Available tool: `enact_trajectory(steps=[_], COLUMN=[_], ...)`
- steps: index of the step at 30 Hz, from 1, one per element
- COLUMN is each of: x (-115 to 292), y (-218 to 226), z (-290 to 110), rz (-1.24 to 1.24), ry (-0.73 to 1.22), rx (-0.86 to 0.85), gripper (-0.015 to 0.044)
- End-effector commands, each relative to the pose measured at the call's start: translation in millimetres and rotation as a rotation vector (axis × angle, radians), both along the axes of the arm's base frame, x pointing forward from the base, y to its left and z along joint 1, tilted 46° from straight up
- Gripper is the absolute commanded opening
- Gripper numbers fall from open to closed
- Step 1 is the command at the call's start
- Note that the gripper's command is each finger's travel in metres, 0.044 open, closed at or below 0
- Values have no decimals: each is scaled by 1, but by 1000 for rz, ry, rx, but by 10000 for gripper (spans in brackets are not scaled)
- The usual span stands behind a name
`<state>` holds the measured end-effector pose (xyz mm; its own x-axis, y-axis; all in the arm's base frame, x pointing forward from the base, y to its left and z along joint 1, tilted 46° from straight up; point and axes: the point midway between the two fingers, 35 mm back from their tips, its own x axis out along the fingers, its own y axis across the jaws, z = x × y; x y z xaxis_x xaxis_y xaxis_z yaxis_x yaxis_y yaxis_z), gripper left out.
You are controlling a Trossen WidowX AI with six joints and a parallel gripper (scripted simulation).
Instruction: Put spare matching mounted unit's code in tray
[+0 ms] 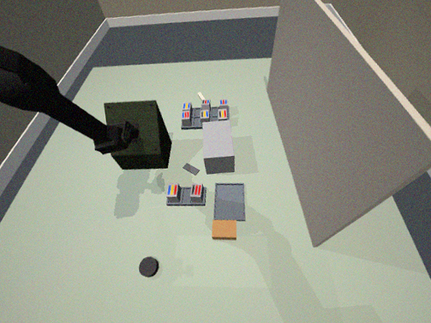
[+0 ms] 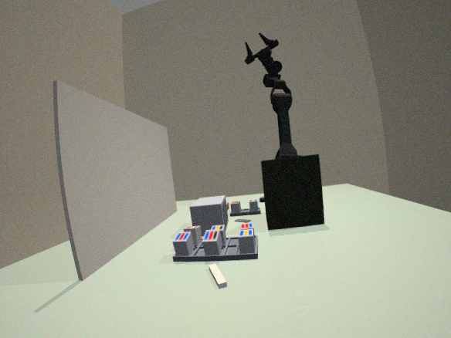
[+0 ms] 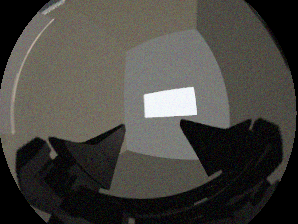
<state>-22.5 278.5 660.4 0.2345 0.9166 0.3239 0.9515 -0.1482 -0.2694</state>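
Observation:
My gripper (image 1: 126, 132) (image 2: 262, 48) (image 3: 153, 124) is open and empty. It is raised high above a dark box (image 1: 141, 133) (image 2: 293, 190) and points upward. The grey mounted unit (image 1: 218, 145) (image 2: 208, 211) stands mid-table; its back does not show. Behind it a dark rack (image 1: 194, 123) (image 2: 228, 251) holds several grey spares with coloured stripes. A second rack (image 1: 187, 200) (image 2: 245, 211) holds two spares, one (image 1: 172, 190) striped blue, yellow and red and one (image 1: 196, 190) striped red. The grey-blue tray (image 1: 230, 195) lies empty in front of the unit. The wrist view shows a grey surface with a bright white rectangle (image 3: 170, 102).
A tall grey panel (image 1: 338, 121) (image 2: 112, 174) stands slanted on the right. An orange pad (image 1: 224, 229) lies against the tray's front. A small dark plate (image 1: 190, 169), a black disc (image 1: 148, 266) and a white stick (image 1: 201, 96) (image 2: 217, 275) lie on the table. Tall walls (image 1: 192, 16) ring it.

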Motion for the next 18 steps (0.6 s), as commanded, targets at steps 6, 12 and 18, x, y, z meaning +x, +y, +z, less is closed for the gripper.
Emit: enact_trajectory(steps=[6, 12, 18], x=[0, -7, -10], y=[0, -23, -73], z=[0, 22, 61], rz=[0, 75, 218], ry=[0, 38, 119], rx=[0, 106, 313], gripper=[440, 440, 440])
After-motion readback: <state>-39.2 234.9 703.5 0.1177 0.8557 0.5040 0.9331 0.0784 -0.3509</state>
